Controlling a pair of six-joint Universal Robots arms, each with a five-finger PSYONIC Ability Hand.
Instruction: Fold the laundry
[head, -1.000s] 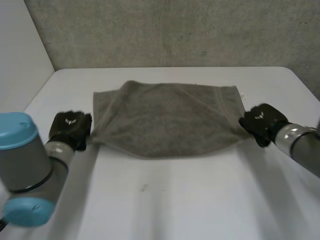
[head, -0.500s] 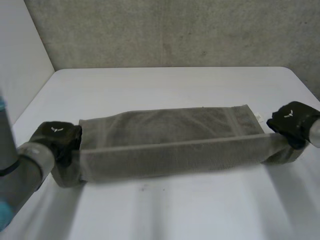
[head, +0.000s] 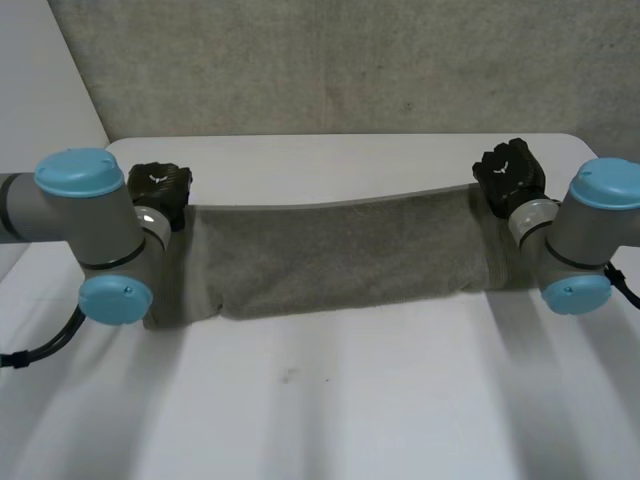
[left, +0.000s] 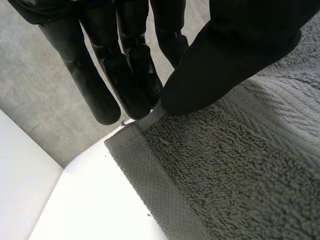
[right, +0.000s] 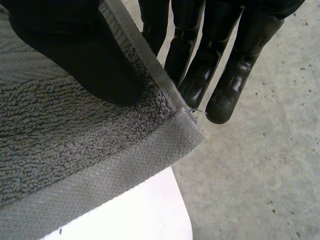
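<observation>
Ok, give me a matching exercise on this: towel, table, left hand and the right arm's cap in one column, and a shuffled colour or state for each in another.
Column one:
1 towel
2 table
3 left hand
4 right arm's cap

Column two:
A light blue
B pinching a towel corner
C grey, held up by its top corners
D white

Pairs: 1-C, 2-D, 3-B, 4-A

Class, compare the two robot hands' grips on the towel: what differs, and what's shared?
The left robot hand pinches the towel at its very corner; the right robot hand grips inside the hem, with the corner poking past. The left holds the towel's left end, the right its right end. Both pinch with the thumb against straight fingers.
</observation>
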